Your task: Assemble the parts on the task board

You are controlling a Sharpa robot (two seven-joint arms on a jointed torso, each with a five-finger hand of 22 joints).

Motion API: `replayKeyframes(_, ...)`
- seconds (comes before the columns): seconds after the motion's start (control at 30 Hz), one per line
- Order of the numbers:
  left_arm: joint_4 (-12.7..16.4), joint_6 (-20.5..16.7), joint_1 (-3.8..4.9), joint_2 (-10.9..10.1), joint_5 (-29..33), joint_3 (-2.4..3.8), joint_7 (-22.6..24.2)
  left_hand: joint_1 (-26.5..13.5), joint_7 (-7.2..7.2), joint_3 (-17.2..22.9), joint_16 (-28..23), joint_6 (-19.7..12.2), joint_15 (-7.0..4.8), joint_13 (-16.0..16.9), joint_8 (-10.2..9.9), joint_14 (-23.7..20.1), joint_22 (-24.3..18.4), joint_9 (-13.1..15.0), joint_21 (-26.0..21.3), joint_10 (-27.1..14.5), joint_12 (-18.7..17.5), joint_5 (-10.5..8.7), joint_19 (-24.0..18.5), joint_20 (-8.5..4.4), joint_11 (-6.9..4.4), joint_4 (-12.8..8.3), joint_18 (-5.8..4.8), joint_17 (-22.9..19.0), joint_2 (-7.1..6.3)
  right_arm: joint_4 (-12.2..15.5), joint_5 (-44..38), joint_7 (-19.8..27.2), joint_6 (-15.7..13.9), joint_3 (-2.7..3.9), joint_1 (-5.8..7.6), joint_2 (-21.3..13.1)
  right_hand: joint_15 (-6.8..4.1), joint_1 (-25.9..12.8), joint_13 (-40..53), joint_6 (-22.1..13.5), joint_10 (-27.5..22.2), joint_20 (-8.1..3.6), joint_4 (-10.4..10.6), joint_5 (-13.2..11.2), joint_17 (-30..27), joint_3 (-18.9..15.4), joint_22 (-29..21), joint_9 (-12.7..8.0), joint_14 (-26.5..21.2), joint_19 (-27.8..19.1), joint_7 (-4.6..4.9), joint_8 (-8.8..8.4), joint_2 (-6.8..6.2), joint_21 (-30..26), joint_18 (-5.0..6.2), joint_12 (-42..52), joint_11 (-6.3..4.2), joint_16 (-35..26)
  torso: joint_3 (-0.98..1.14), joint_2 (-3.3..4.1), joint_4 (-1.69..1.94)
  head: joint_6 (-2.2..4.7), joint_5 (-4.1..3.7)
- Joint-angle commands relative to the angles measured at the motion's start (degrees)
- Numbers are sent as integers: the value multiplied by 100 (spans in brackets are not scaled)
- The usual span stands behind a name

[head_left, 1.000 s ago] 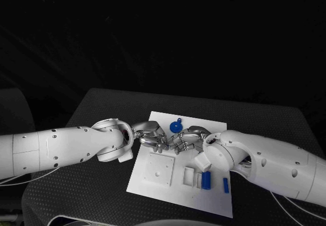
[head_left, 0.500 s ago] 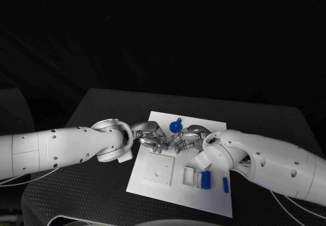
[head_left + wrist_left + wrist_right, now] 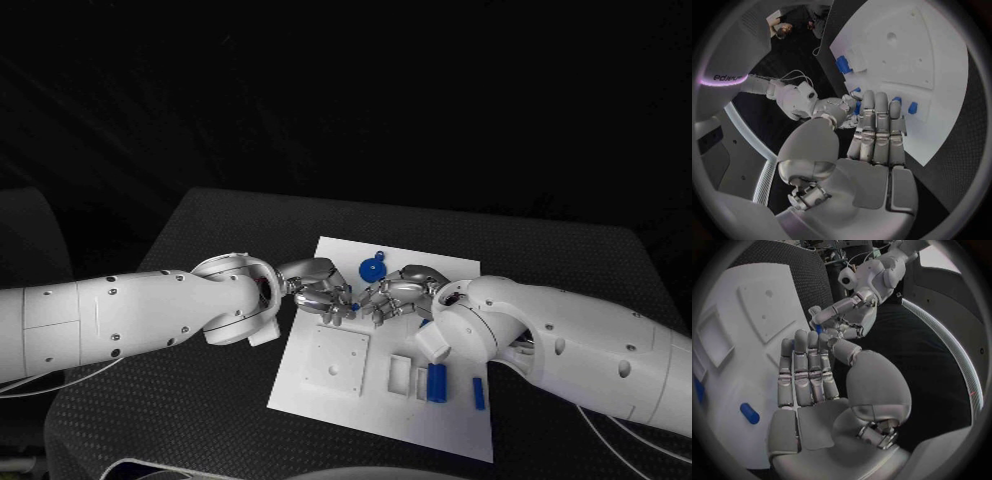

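The white task board lies mid-table. My left hand and right hand meet over its far half, fingertips close together. A round blue part stands just beyond them. In the left wrist view my left hand has straight fingers over the board edge, and a small blue part sits where the right hand meets it. The right wrist view shows that blue part between my right hand and the left hand. Which hand grips it is unclear.
Two blue bars lie near the board's near right corner, beside white recesses. A square recessed plate sits on the board's near left. Black table surrounds the board.
Both hands stay together over the board's far half; hardly any movement shows.
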Motion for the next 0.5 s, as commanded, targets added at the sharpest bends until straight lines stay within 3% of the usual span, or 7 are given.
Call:
replayKeyframes(0.03,15,-32,1,-1,27,2,14,45,-98,29,35,157,6,9,19,40,129,5,26,47,34,36,35,-18,-6,9,-43,-6,-14,-4,123,255,298,2,-3,-30,55,-373,-45,-293,-159,26,8,175,-34,-281,122,-20,-129,-133,133,-159,-67,-51,31,-101,76,-71,-1,-2,2,1,0)
replayKeyframes(0.13,19,-51,1,-3,-52,2,25,45,-98,30,35,157,6,10,18,40,129,6,26,47,33,36,35,-18,-6,9,-43,-7,-14,-21,88,255,471,2,-3,-39,110,-783,-99,-562,-296,51,49,399,-64,-730,125,-92,-250,-266,266,-321,-99,-92,16,-191,142,-136,0,0,2,9,4)
replayKeyframes(0.23,32,-55,1,-3,-209,2,35,46,-98,30,35,158,6,10,17,40,129,6,26,47,33,35,35,-18,-6,8,-43,-7,-15,-47,5,181,559,2,-3,-33,153,-916,-187,-621,-498,69,66,486,-93,-926,124,-147,-342,-359,287,-366,-126,-129,4,-266,231,-185,1,-1,-3,10,10)
replayKeyframes(0.27,36,-51,1,-1,-237,2,39,46,-98,31,35,158,6,10,17,40,129,6,27,47,32,34,35,-18,-6,8,-43,-7,-16,-59,-45,159,563,2,-3,-31,193,-1052,-250,-676,-650,84,134,535,-120,-1023,120,-177,-425,-436,310,-400,-136,-167,-14,-277,303,-233,1,-1,-3,10,10)
replayKeyframes(0.5,59,-66,1,24,-389,2,45,48,-99,32,35,160,5,11,14,40,130,7,28,46,31,29,35,-19,-6,5,-43,-8,-21,-74,-140,41,773,2,-3,-3,213,-1127,-318,-751,-716,96,220,532,-146,-1101,125,-223,-464,-494,345,-439,-129,-191,-21,-251,316,-252,0,0,-1,1,7)
